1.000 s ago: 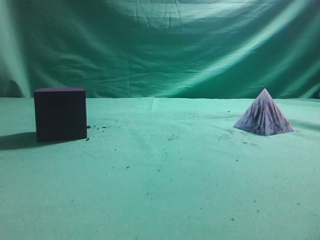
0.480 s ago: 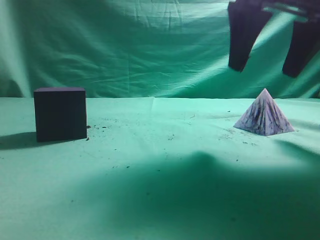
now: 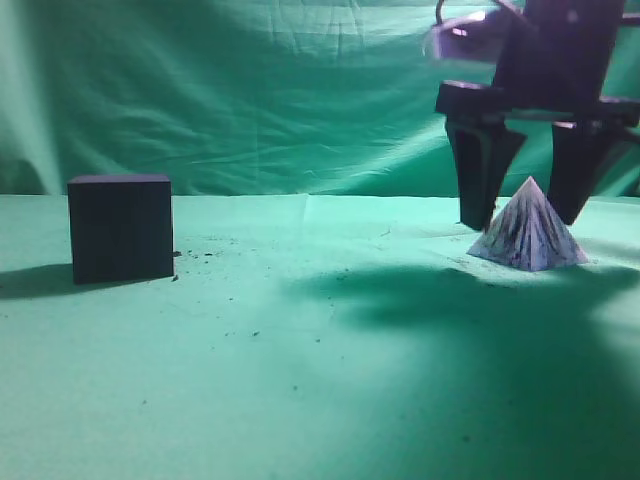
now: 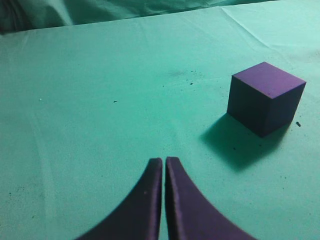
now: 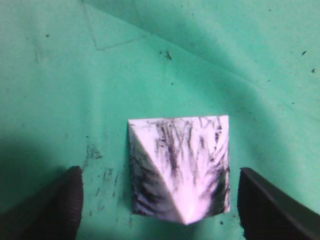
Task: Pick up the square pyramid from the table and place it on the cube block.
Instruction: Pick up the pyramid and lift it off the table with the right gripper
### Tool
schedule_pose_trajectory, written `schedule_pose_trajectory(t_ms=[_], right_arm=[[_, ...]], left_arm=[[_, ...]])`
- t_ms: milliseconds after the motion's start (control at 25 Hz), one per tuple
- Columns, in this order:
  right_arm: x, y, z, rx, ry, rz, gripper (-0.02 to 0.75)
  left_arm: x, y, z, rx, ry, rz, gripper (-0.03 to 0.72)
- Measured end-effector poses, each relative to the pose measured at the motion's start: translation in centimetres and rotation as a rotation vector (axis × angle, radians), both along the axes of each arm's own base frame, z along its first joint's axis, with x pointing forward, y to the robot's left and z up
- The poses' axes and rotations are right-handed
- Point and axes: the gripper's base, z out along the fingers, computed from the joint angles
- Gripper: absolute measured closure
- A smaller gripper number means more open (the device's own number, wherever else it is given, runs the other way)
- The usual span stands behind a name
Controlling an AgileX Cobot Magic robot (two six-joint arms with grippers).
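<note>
White-and-dark marbled pyramid (image 3: 528,232) sits flat on its base on the green table (image 3: 320,380), toward the right edge and fairly far back. Dark cube (image 3: 121,228) stands near the left edge, well apart from the pyramid, top face bare.

Right gripper (image 3: 525,205) hangs directly over the pyramid, fingers spread wide. In the exterior view one finger comes down on each side of the apex, tips level with the upper half of the slopes. No contact visible. In the right wrist view the pyramid (image 5: 179,167) lies between the two dark fingertips (image 5: 50,210), much nearer the right one, a clear strip of cloth on either side. Its base edges run roughly square to the line between the fingers, so the fingers face two opposite sloped faces, not corners.

Left gripper (image 4: 163,165) has its fingers pressed together, holding nothing, low over the cloth with the cube (image 4: 265,97) ahead and to its right.

Judgement: right arm is the nearer one by far; the pick is its job. Remaining move is straight down, then close. Sloped faces may squeeze the pyramid downward out of the grip, so a low grasp near the base looks safer.
</note>
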Motion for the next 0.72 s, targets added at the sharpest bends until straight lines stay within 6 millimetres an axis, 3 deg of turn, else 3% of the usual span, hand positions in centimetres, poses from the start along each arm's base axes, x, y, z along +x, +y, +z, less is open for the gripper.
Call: schedule_pose_trajectory(t_ms=[80, 200, 400, 520, 640, 720], right_arm=[[0.2, 0.1, -0.9, -0.009, 0.019, -0.002, 0.191], [0.6, -0.1, -2.1, -0.025, 0.032, 0.000, 0.190], [1.0, -0.1, -2.5, -0.048, 0.022, 0.004, 0.190], [1.0, -0.2, -2.5, -0.069, 0.022, 0.011, 0.323], [1.1, -0.2, -2.0, -0.109, 0.021, 0.033, 0.391], [1.4, -0.3, -1.7, -0.144, 0.024, 0.048, 0.377]], left_arm=[[0.0, 0.0, 0.0, 0.000, 0.000, 0.000, 0.688], [0.0, 0.0, 0.0, -0.001, 0.000, 0.000, 0.688], [0.0, 0.0, 0.0, -0.001, 0.000, 0.000, 0.688], [0.0, 0.0, 0.0, -0.002, 0.000, 0.000, 0.688], [0.0, 0.0, 0.0, -0.002, 0.000, 0.000, 0.688], [0.0, 0.0, 0.0, -0.002, 0.000, 0.000, 0.688]])
